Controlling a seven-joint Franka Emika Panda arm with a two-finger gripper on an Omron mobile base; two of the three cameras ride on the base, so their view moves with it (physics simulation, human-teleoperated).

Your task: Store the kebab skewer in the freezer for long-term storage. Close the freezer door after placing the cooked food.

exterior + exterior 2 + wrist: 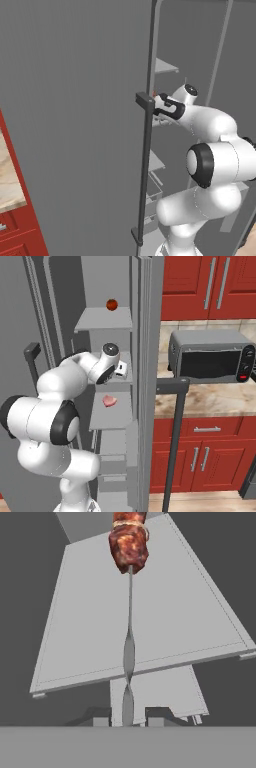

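My gripper [128, 721] is shut on the kebab skewer [129, 637], and its thin metal stick runs straight away from the fingertips. The reddish-brown meat chunks [129, 542] sit at the far end, above a flat grey shelf [175, 612] of the freezer. From the base, the gripper [121, 370] reaches into the freezer [107, 321] at mid-height. From the left, the hand [161, 104] sits just past the edge of the open freezer door [75, 125], level with the top of its dark bar handle [145, 170].
A round red fruit [112, 304] lies on the shelf above the hand, a flat pink piece [109, 401] on the shelf below. The other door's dark handle [172, 456] juts out right of the opening. A toaster oven [210, 358] stands on the counter among red cabinets [200, 456].
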